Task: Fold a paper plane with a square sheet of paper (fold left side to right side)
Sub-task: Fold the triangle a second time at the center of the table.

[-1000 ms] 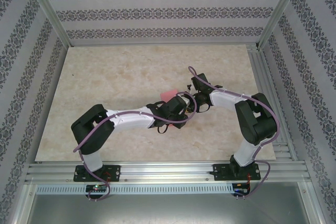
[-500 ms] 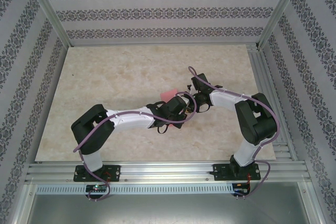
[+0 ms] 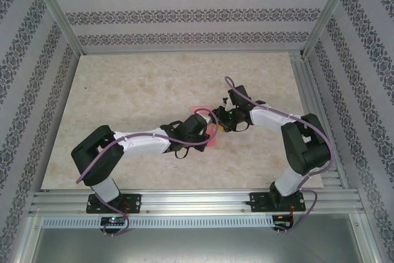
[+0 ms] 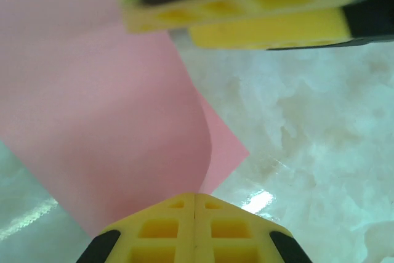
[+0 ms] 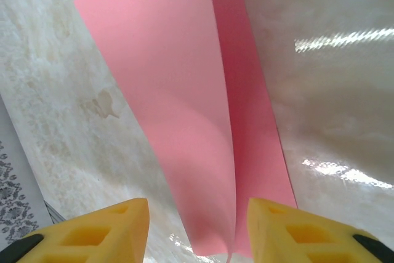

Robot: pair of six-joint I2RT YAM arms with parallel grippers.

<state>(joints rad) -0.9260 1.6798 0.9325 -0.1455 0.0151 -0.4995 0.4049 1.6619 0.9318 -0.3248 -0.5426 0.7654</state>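
Left claw point(image 4: 195, 204) is pinching the lifted flap of the square sheet of paper point(image 5: 184, 90), pads pressed together. The sheet is lying near desk point(image 3: 123, 90) centre. Right claw point(image 5: 197, 226) is hanging spread over its edge, gripping nothing. Suggest carrying the flap toward 3 o'clock and matching edges before pressing; the bend is looking rounded, uncreased.

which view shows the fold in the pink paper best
The right wrist view: most of the square sheet of paper shows there, its upper layer curling over the lower one. The left wrist view gives only a close, cropped part of that curl. In the top external view it is small pink patches mostly hidden by the arms.
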